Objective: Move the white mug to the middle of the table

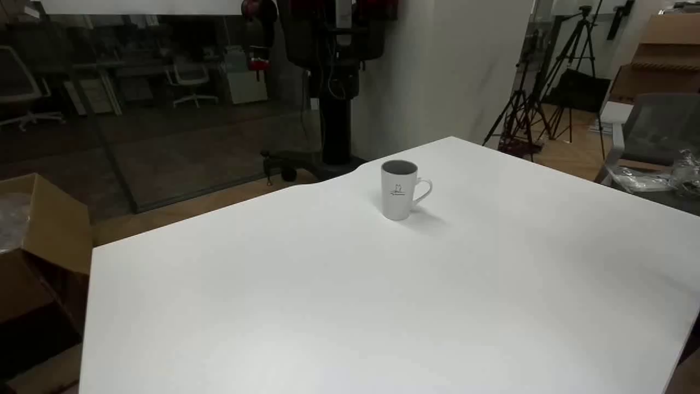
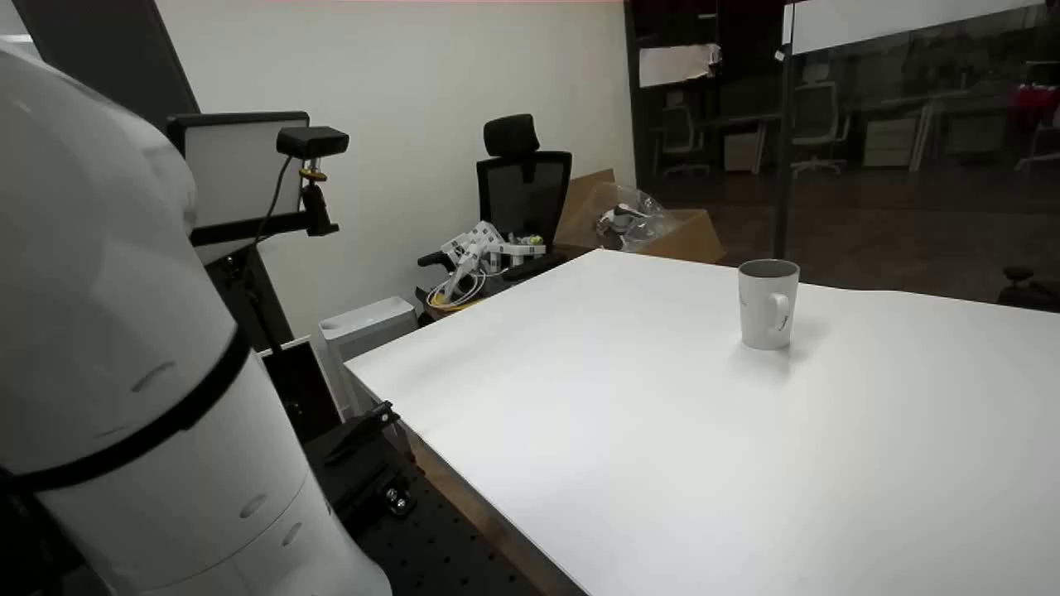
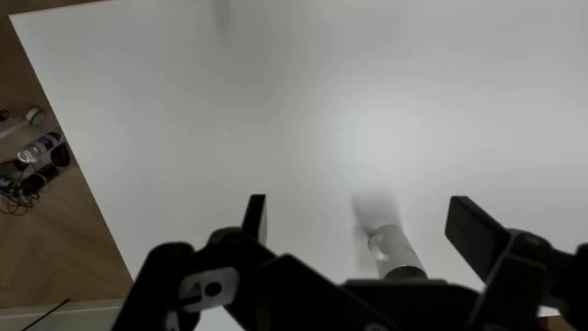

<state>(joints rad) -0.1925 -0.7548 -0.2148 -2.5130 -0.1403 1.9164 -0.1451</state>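
The white mug stands upright on the white table, near its far edge in an exterior view, with the handle pointing right. It also stands near the far edge in an exterior view, handle facing the camera. In the wrist view the mug shows low, between and beyond the fingers; its rim is partly hidden by the gripper body. My gripper is open and empty, above the table and apart from the mug. The gripper is out of sight in both exterior views.
The white robot arm rises beside the table's edge in an exterior view. A cardboard box, an office chair and a grey chair stand around the table. Bottles and cables lie on the floor past the table edge.
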